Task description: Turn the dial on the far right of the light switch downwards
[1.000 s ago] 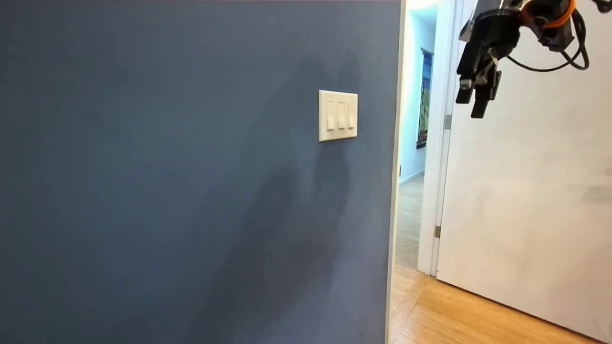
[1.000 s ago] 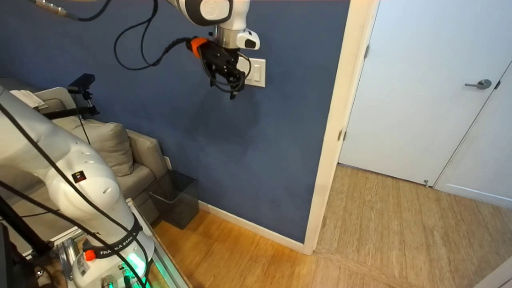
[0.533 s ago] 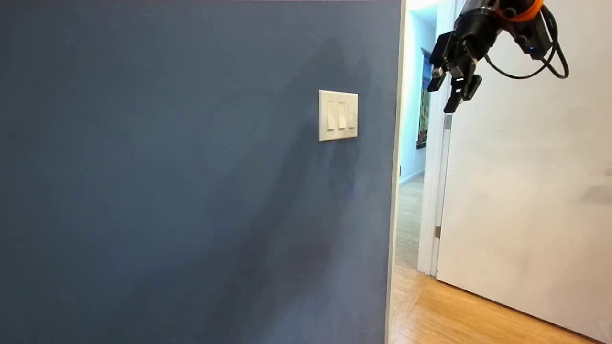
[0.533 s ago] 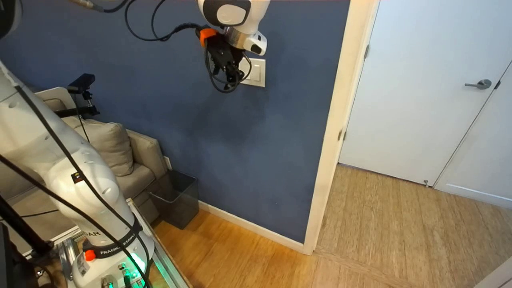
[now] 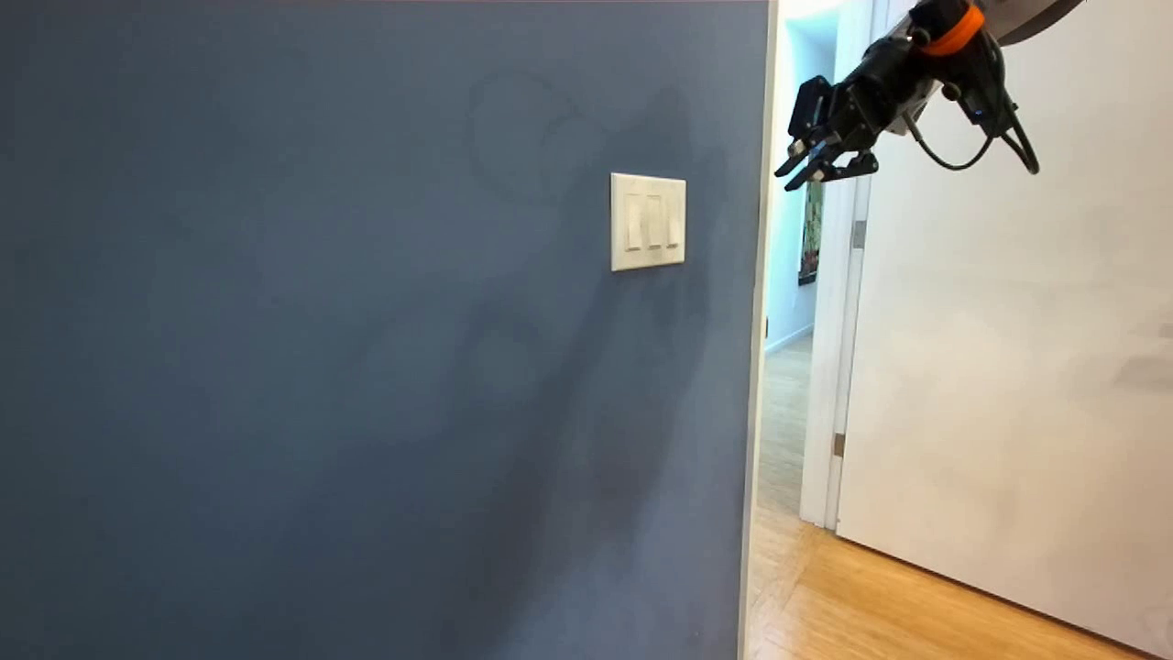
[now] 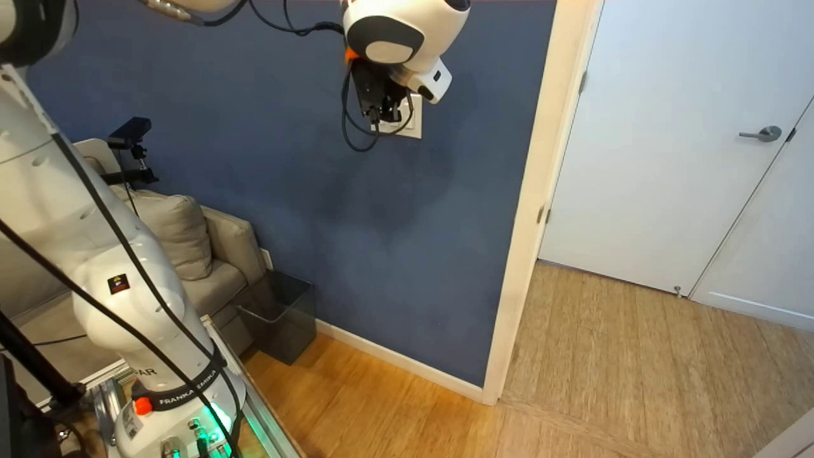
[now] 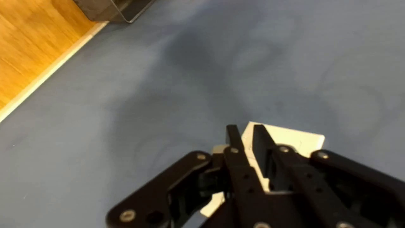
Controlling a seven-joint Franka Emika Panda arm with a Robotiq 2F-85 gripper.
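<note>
The cream light switch plate [image 5: 648, 257] is mounted on the dark blue wall and carries three upright controls. Its far right dial [image 5: 674, 222] is a narrow strip near the plate's right edge. My black gripper [image 5: 785, 179] is in front of the wall, apart from the plate, with its fingertips tilted towards it. A narrow gap with nothing in it separates the two fingers. In an exterior view the gripper [image 6: 385, 117] covers much of the plate [image 6: 417, 121]. In the wrist view the fingers and linkage hide most of the plate [image 7: 303, 137], so the dial cannot be made out there.
A pale door frame [image 6: 524, 210] edges the blue wall [image 6: 394, 267], with a white door [image 6: 661, 127] beyond. A dark bin [image 6: 280, 318] and a beige sofa [image 6: 222, 242] stand below at the wall. Loose cables [image 6: 361, 147] loop beneath the gripper.
The gripper has shifted closer to the wall and plate and has swung up from pointing down towards facing the wall. Its fingers have come together from a wide spread to a narrow gap.
</note>
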